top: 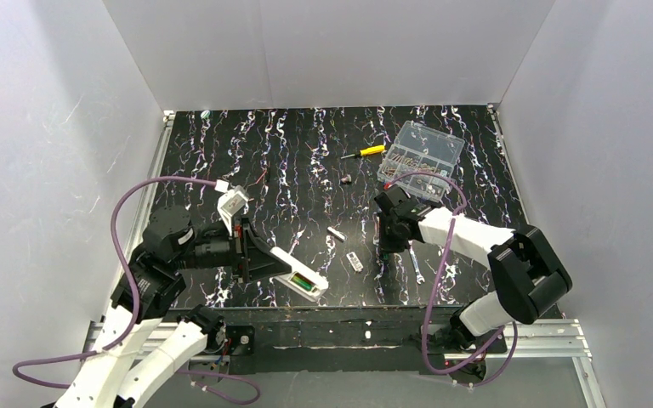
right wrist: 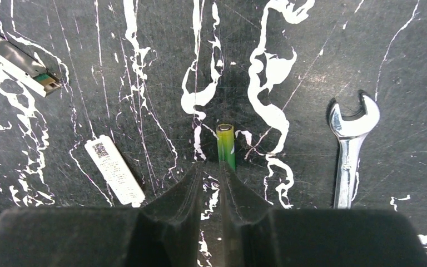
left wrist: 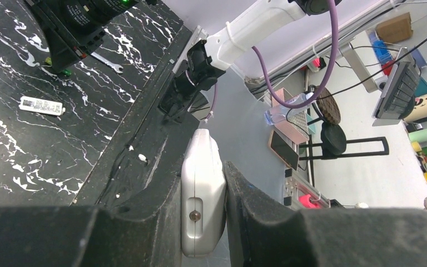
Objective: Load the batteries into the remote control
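The left gripper (left wrist: 203, 173) is clamped on the remote control (left wrist: 203, 192), 1 finger pressed against each long side. It holds the handset just above the near edge of the counter (top: 289, 161). From the top view the remote's open back faces up, and 1 green loaded battery (top: 303, 283) lies inside the compartment.

The right gripper (right wrist: 212, 169) is down at the counter, right of centre. Its fingers stand slightly apart with a narrow slit between them, and nothing sits in that slit. The loose battery (right wrist: 226, 146), green with a silver end cap, is on the counter just ahead of the fingertips. Its near end is at the tip of the finger on the right of the wrist view, but I cannot tell whether they touch.

Beside that gripper a small wrench (right wrist: 347, 150) lies on 1 side and a flat white labelled cover piece (right wrist: 114, 169) on the other. A white-silver stick (right wrist: 16, 64) lies further off. Toward the back of the counter are a yellow screwdriver (top: 364, 152) and a clear parts box (top: 421, 153).
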